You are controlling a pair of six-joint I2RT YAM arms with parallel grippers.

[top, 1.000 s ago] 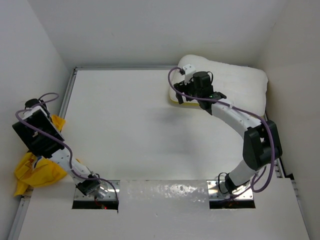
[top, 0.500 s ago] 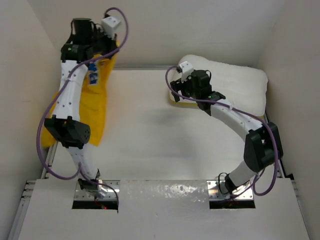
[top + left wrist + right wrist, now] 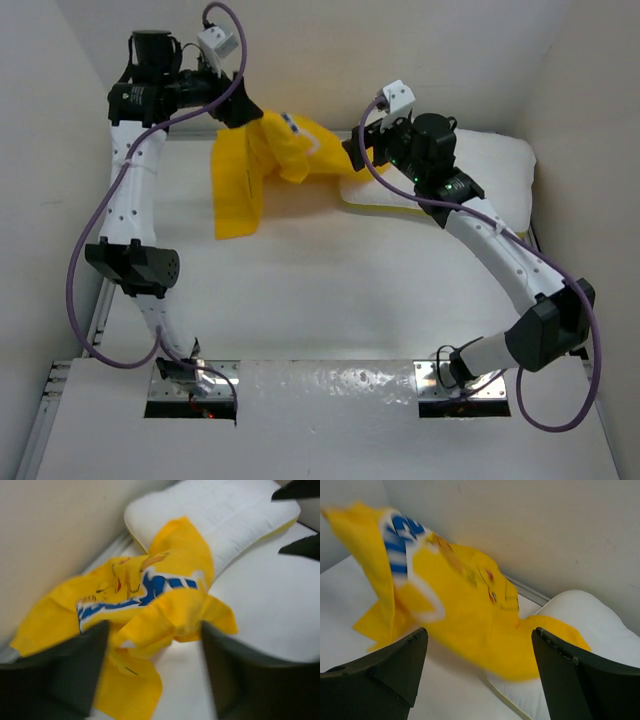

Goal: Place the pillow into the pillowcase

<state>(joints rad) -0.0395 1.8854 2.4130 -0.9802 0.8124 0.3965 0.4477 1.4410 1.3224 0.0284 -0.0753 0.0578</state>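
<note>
A: Start at the jaws. The left gripper (image 3: 152,630) has its fingers spread wide, nothing pinched. The right gripper (image 3: 479,635) is just as wide and empty too.

B: And the pillowcase (image 3: 250,170)?

A: Crumpled in the air above the back of the table (image 3: 300,300), just in front of both grippers. One end is above the left end of the pillow (image 3: 480,170). The pillow lies flat in the far right corner against the wall (image 3: 520,525).

B: How would that cloth handle, do you think?

A: Thin, limp and very light, I'd say. It'll fold wherever it's let go and won't hold its mouth open by itself. I'd want each gripper on one side of the open hem. The pillow looks plump and squashy, bulky rather than heavy, so a corner or the short end is the place to pinch it.

B: Can you find the hem?

A: No. The case is bunched on itself and smeared in both wrist views, so I can't tell which edge is open. From above, the right arm covers where cloth overhangs pillow. I also can't say whether the cloth touches the left fingers.
</note>
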